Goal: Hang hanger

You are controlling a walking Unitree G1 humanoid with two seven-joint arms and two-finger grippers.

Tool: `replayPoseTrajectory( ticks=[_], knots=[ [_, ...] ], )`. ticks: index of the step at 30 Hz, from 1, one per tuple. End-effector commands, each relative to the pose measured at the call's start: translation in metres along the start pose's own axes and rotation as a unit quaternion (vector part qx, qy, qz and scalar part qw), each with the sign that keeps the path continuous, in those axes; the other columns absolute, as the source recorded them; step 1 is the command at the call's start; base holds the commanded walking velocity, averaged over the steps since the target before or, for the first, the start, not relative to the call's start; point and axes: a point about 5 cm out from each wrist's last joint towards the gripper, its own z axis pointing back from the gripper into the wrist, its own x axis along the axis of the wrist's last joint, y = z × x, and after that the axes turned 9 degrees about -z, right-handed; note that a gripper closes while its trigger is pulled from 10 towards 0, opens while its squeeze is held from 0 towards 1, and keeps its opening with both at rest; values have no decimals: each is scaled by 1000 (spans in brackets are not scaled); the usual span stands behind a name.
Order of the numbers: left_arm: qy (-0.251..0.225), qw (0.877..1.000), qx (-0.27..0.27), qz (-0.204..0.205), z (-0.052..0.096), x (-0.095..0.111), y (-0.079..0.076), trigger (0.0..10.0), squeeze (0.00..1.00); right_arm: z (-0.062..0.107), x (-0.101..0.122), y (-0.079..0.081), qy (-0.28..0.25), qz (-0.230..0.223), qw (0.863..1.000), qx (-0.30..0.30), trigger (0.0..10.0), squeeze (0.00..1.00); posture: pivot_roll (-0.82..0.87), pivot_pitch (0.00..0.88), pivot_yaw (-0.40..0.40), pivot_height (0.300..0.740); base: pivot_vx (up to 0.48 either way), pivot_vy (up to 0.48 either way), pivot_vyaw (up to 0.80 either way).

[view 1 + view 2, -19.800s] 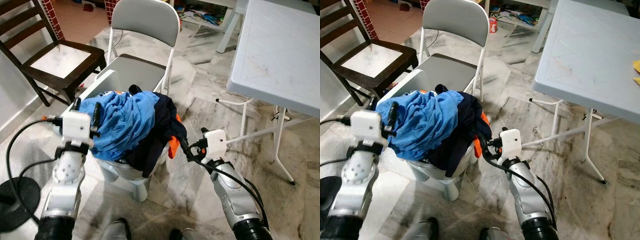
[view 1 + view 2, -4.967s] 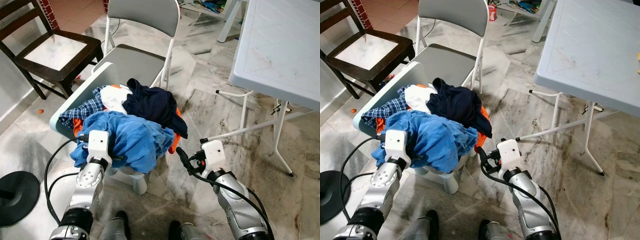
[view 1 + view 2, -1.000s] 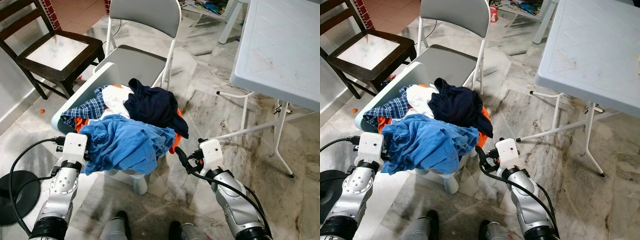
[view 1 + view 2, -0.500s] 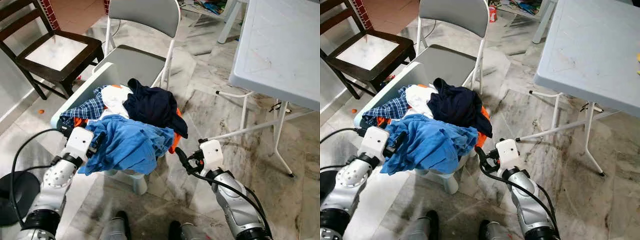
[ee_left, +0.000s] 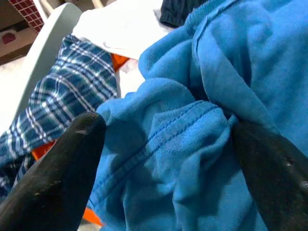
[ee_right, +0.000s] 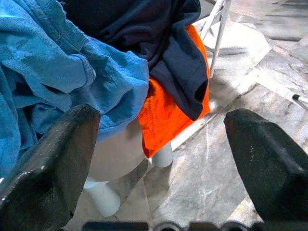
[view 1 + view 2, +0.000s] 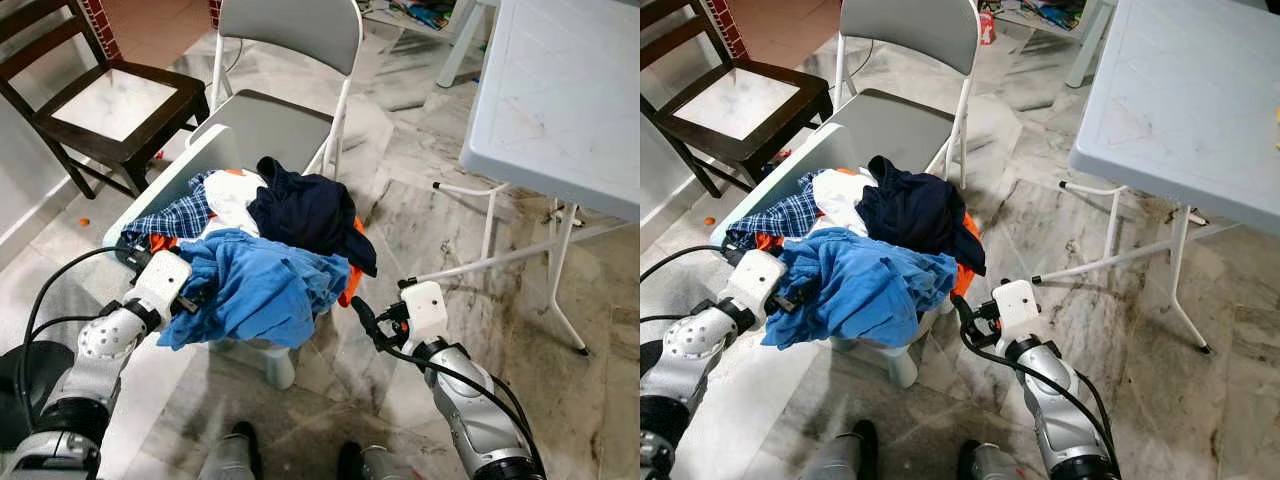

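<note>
A crumpled blue shirt lies on the near side of a heap of clothes in a pale laundry basket. Behind it are a navy garment, a white one and a plaid one; orange cloth hangs over the right rim. My left gripper presses into the shirt's left edge, open, with blue folds between its fingers. My right gripper hovers open just right of the basket, level with the orange cloth, and touches nothing.
A grey folding chair stands right behind the basket and a dark wooden chair at the back left. A white folding table is on the right. A black round base sits on the floor at the left. Marble floor spreads between basket and table.
My left gripper has moved down at the blue shirt's left edge. The right arm has held still.
</note>
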Motion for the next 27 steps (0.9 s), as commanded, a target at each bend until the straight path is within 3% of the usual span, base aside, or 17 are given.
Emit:
replayPoseTrajectory(
  ticks=[1,5,6,7,8,9,11,12,14,15,18,27],
  knots=[
    [14,1000,-11,-6,1,-4,2,10000,1000,5,-3,-2,3,0,1000,-5,10000,0,15,243,-42,740,0,0,0],
    [18,1000,-17,-5,-4,-2,4,10000,1000,7,-4,-2,3,-2,1000,-9,10000,0,11,244,-40,740,0,0,0],
    [18,999,-27,-6,-6,-1,3,10000,831,8,-4,-2,4,-2,1000,-9,10000,0,9,245,-38,740,0,0,0],
    [18,999,-27,-6,-6,-1,3,10000,831,8,-4,-2,4,-2,1000,-9,10000,0,9,245,-38,740,0,0,0],
    [20,999,-30,-7,-7,-1,3,10000,608,8,-4,-1,4,-2,1000,-9,10000,0,4,246,-36,740,0,0,0],
    [23,999,-39,-14,-9,0,2,10000,169,8,-5,-1,4,-3,1000,-9,10000,0,1,247,-35,740,0,0,0],
    [28,999,-41,-10,-11,0,3,10000,0,8,-5,-1,4,-3,1000,-10,10000,0,1,247,-35,740,0,0,0],
    [33,998,-51,-9,-12,0,2,3608,0,9,-5,-1,4,-3,1000,-11,10000,0,-5,247,-34,740,0,0,0],
    [35,998,-56,-9,-13,0,2,3608,0,9,-5,-1,4,-3,1000,-12,10000,0,-5,247,-34,740,0,0,0],
    [37,997,-63,-9,-13,-1,1,0,0,10,-5,-1,4,-3,1000,-12,10000,0,-12,244,-32,740,0,0,0],
    [39,993,-110,-14,-14,-2,-7,0,0,12,-5,-3,4,-3,1000,-17,10000,0,-17,242,-31,740,0,0,0],
    [42,991,-130,-13,-13,-3,-9,0,0,11,-3,-5,3,-1,1000,-21,10000,0,-18,236,-28,740,0,0,0]
  ],
)
